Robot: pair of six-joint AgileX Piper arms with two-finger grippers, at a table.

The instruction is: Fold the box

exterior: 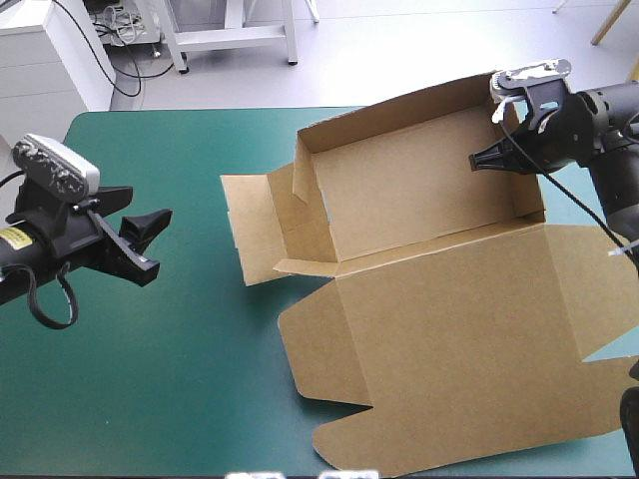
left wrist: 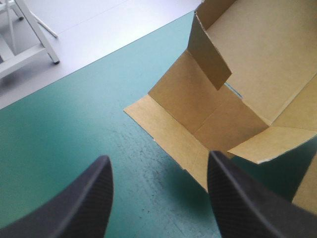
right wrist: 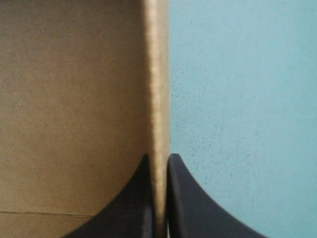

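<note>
teal-green bench (exterior: 150, 379) holds the brown box (exterior: 419, 190) at its far right, walls raised, lid flat toward the near edge. the high and right wrist views show the right gripper (right wrist: 158, 157) fingers pinching the right end wall. left gripper (exterior: 145, 244) fingers stand spread over bare cover, near the box's left flap. yellow sticker (exterior: 14, 238) on the left arm: unreadable.
</note>
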